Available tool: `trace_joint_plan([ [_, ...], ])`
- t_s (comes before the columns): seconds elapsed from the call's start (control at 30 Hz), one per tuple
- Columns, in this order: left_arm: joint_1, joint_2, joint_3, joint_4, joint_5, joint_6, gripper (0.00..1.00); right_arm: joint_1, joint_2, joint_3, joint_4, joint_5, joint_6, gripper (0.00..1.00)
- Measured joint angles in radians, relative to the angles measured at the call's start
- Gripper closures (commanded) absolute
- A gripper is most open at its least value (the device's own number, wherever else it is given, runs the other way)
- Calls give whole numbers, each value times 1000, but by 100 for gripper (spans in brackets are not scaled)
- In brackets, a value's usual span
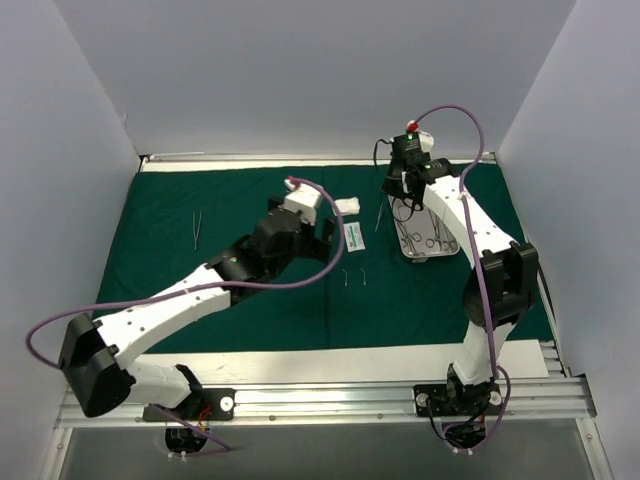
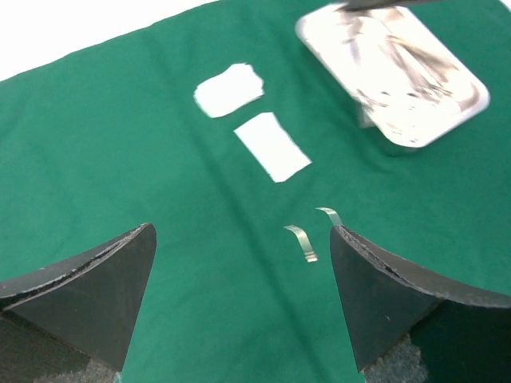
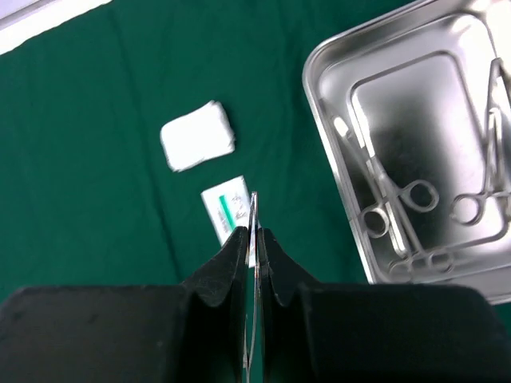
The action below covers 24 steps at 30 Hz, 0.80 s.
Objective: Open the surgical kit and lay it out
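Observation:
The dark green drape (image 1: 250,300) lies spread flat. The steel tray (image 1: 447,250) sits on it at the right and holds several scissor-like instruments (image 3: 399,203). My right gripper (image 3: 254,239) is shut on thin silver tweezers (image 3: 254,209), seen edge-on, above the drape just left of the tray (image 3: 329,159). The white gauze wad (image 1: 347,204) and the white-green packet (image 1: 353,236) lie left of the tray. My left gripper (image 2: 239,303) is open and empty above the drape, near two small curved metal pieces (image 2: 302,242). Another pair of tweezers (image 1: 197,228) lies at the left.
White walls close in the table on three sides. A white strip of table (image 1: 350,362) shows in front of the drape, then the arms' mounting rail (image 1: 330,402). The right arm's purple cable (image 1: 470,120) loops above the tray.

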Motion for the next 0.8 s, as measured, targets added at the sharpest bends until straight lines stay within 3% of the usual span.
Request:
trace_joint_plan([
  [0.23, -137, 209, 62, 166, -32, 52, 9, 62, -70, -31, -20, 11, 47, 100],
  [0.53, -204, 386, 137, 303, -70, 138, 27, 119, -109, -52, -29, 31, 81, 100],
  [0.8, -224, 470, 186, 320, -132, 212, 44, 138, -109, -62, -32, 39, 87, 100],
])
